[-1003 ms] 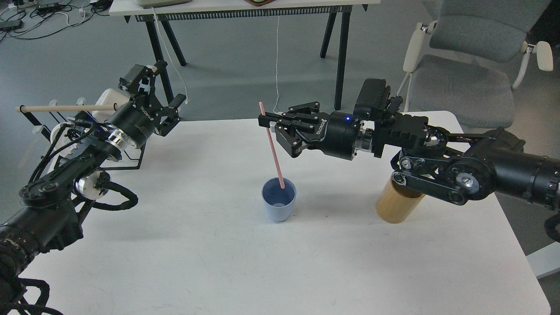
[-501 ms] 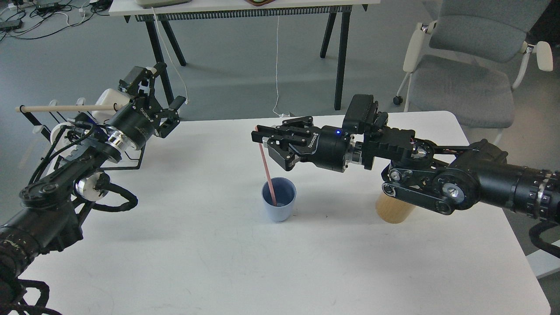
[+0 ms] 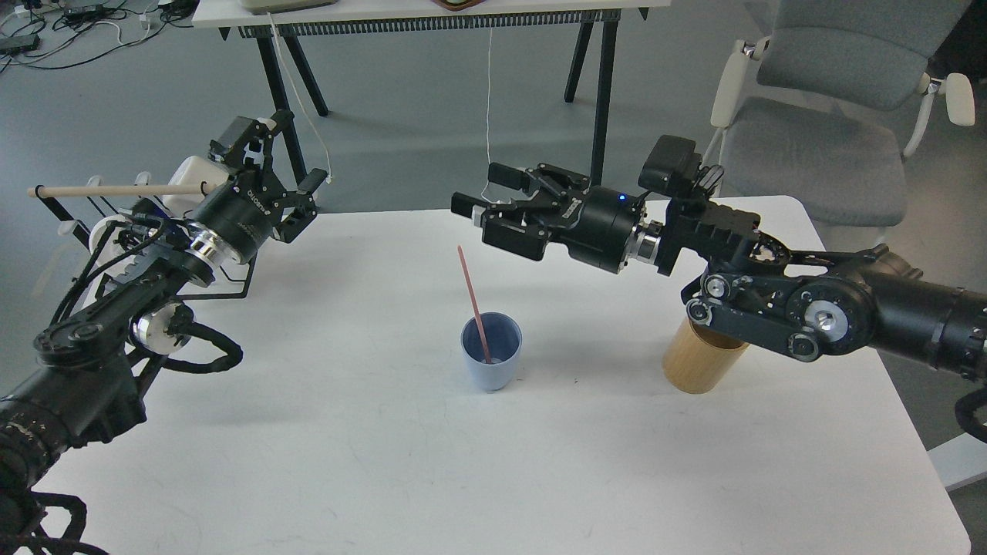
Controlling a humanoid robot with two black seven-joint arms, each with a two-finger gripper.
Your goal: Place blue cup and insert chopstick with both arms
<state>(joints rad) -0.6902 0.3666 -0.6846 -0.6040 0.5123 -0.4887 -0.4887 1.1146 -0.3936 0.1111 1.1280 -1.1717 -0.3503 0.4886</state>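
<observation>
The pale blue cup (image 3: 491, 351) stands upright near the middle of the white table (image 3: 432, 462). The pink chopstick (image 3: 471, 295) stands in it, leaning to the upper left, with its lower end on the cup's bottom. My right gripper (image 3: 482, 194) is open and empty, above and just behind the cup, clear of the chopstick's top end. My left gripper (image 3: 289, 166) is open and empty at the table's far left edge, well away from the cup.
A tan wooden cylinder (image 3: 700, 359) stands right of the cup, partly under my right arm. A black wire rack with a pale wooden rod (image 3: 116, 190) and white cups (image 3: 193, 173) sits at the far left. A grey chair (image 3: 825, 116) and a table's black legs (image 3: 594, 92) stand behind.
My right gripper lowered the chopstick into the blue cup, opened and let it go, then rose up and back. The chopstick now leans in the cup. The left arm has not moved.
</observation>
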